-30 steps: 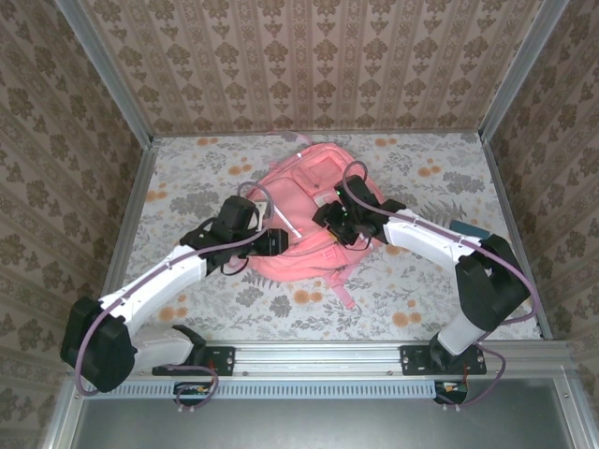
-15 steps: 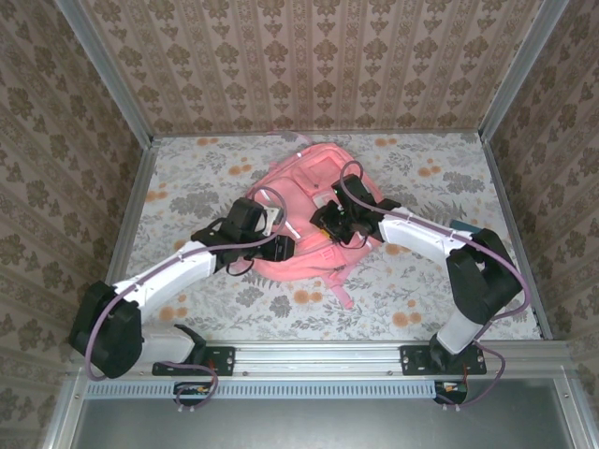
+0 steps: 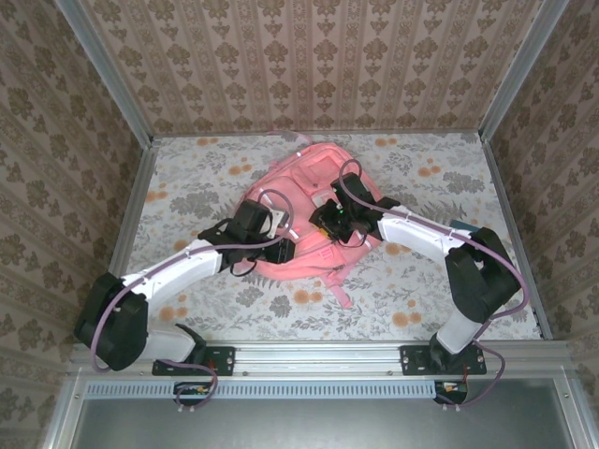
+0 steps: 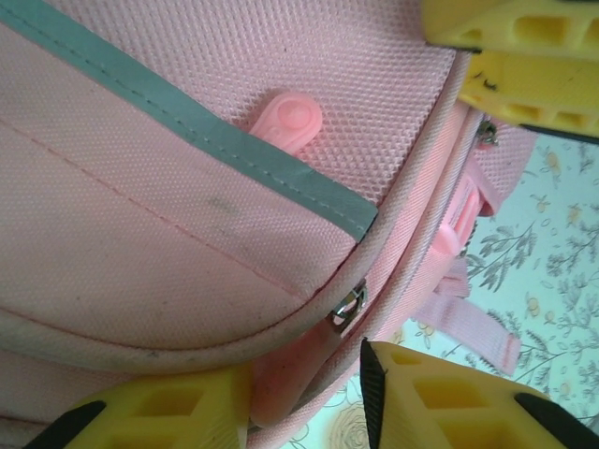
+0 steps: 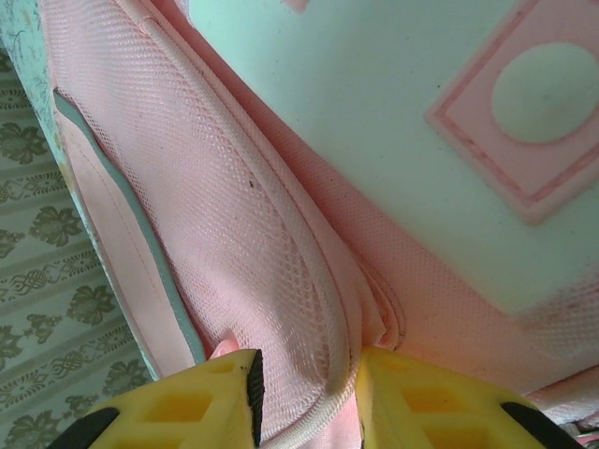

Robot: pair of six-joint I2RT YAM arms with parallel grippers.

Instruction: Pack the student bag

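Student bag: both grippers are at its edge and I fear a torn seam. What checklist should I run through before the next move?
1. Right gripper on a fold of the student bag, fabric filling the space between its fingers: ok.
2. Left gripper clamped: the pink pull tab touches one finger, a gap shows at the other: cannot tell.
3. Metal zip slider free of the left fingers: ok.
4. Bag lying on the table, not lifted: ok.
5. A pocket open for packing: cannot tell.
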